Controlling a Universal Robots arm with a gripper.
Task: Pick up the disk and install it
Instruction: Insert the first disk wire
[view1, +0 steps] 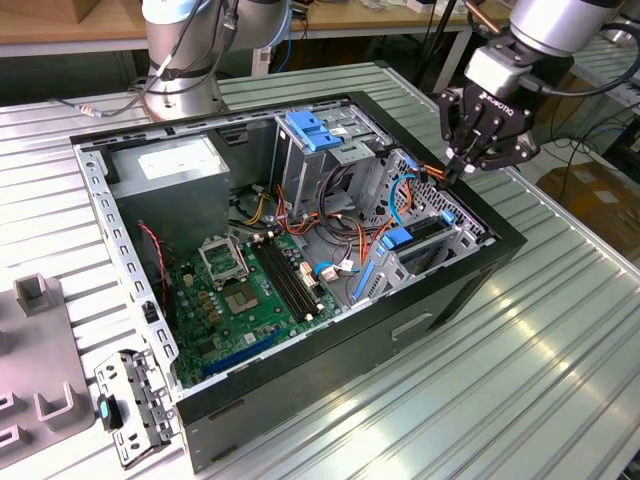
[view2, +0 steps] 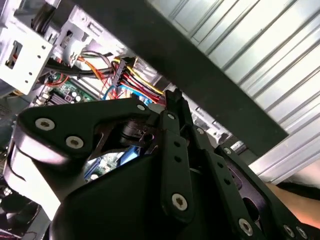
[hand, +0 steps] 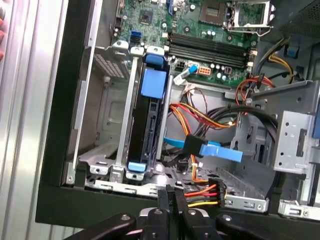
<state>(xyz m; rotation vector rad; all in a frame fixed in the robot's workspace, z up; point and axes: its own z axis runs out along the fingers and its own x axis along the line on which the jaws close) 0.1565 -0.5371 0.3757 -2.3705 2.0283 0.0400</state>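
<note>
Exterior view, from its left: grey moulded tray (view1: 35, 370) at the counter's edge, then a loose metal bracket (view1: 128, 405) with a teal clip lying flat on the ribbed metal counter (view1: 520, 370).

Open black computer case (view1: 420, 300) lies on its side, mid-counter. Inside, from the exterior view's left: 1 grey power-supply box (view1: 165, 180) with white sticker, 1 green motherboard (view1: 245, 290) with an empty socket, a tangle of red, orange and yellow cables (view1: 350, 235), 1 light-blue bracket (view1: 315, 130) on top of the metal drive cage (view1: 350, 160).

The disk (view1: 415, 238) sits in the lower bay at the case's right end in the exterior view, standing on edge between the cage walls, blue rail showing. In the first wrist view the disk (hand: 150, 125) stands in its slot, blue tabs at both ends; just beside it, 1 blue flat cable (hand: 215, 150) and 1 power plug (hand: 212, 192).

Gripper (view1: 462, 170) hovers over the case's right rim, fingers closed on the power plug's cable. In the second wrist view the gripper (view2: 172, 97) points at coloured wires.

Behind: 1 arm base (view1: 185, 60), a wooden bench, cardboard on the floor.
</note>
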